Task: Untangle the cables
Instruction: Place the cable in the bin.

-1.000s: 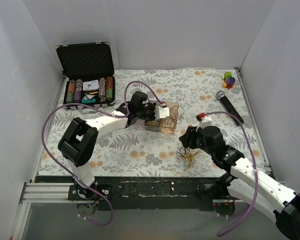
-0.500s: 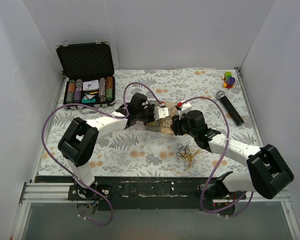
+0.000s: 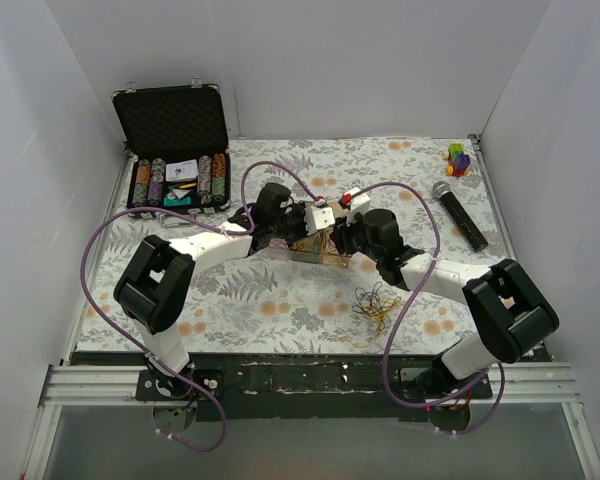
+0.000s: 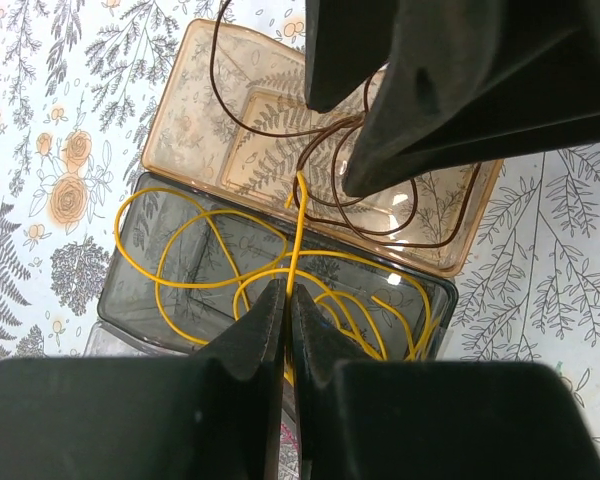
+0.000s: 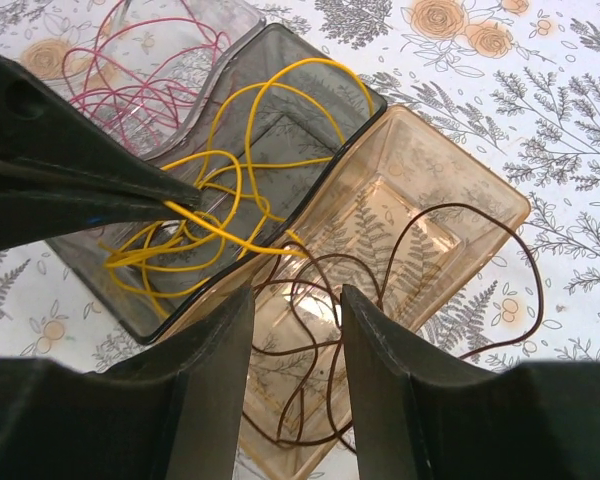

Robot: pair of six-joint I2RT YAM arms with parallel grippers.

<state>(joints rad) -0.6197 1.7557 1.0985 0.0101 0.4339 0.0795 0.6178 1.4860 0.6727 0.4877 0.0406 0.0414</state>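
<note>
Over the grey tray [image 5: 280,60] in the middle of the bench [image 3: 280,300], the two arms meet tip to tip. The left gripper [image 4: 285,310] hangs right above this tray, pressed together and pinching the yellow wire [image 4: 297,235]. From the pinch the strand runs up to the rim shared with the amber tray [image 5: 450,180], while the rest lies looped on the grey tray's floor. The amber tray sits flush against one long side of the grey tray and holds the brown wire [image 4: 213,80] in loose curls, one loop arching above its rim. The right gripper [image 5: 298,300] hovers over that neighbouring tray, just beside the grey tray's edge. It is spread apart, with brown loops showing in the gap, and the wrist view does not show either finger touching a strand. Against the grey tray's opposite side stands a clear tray [image 5: 230,20] with the pink wire [image 5: 130,85] coiled inside. Well apart from the grey tray, toward the arm bases and on the right arm's side, a small tangle of wires [image 3: 377,305] lies on the bench, with neither gripper near it. Farther from the grey tray, an open poker-chip case [image 3: 175,150] sits at the far left corner and a microphone [image 3: 458,212] lies off to the right.
</note>
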